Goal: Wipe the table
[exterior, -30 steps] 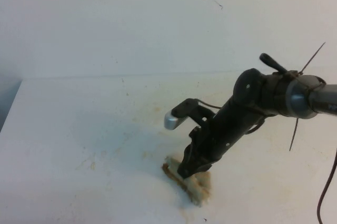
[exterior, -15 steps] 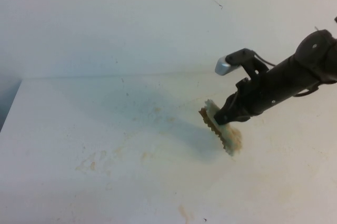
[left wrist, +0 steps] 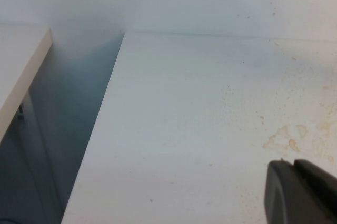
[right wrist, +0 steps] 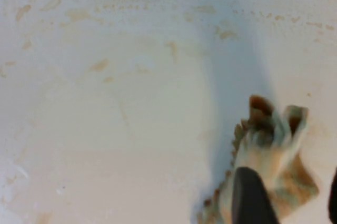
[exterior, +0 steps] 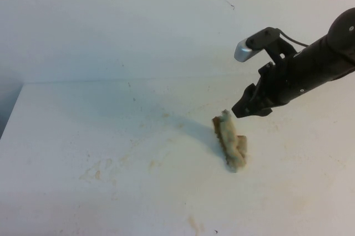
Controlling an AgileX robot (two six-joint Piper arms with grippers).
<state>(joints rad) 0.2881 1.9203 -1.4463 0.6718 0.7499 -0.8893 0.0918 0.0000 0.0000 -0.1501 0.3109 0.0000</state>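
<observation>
Right claw rose off cloth; left claw hovers.

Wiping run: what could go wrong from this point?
1. The cloth lies crumpled on the table, free of the open right hand close above it; a regrasp might catch only an edge.
2. Brown stains toward the table's left could go unwiped. The left hand sits near that side, away from the cloth.

I list, left to right:
1. Table, bearing everything below.
2. Left gripper, over the table near the stains.
3. Cloth, on the table, right of centre and right of the stains.
4. Right gripper, above the table, just behind and right of the cloth, apart from it.
</observation>
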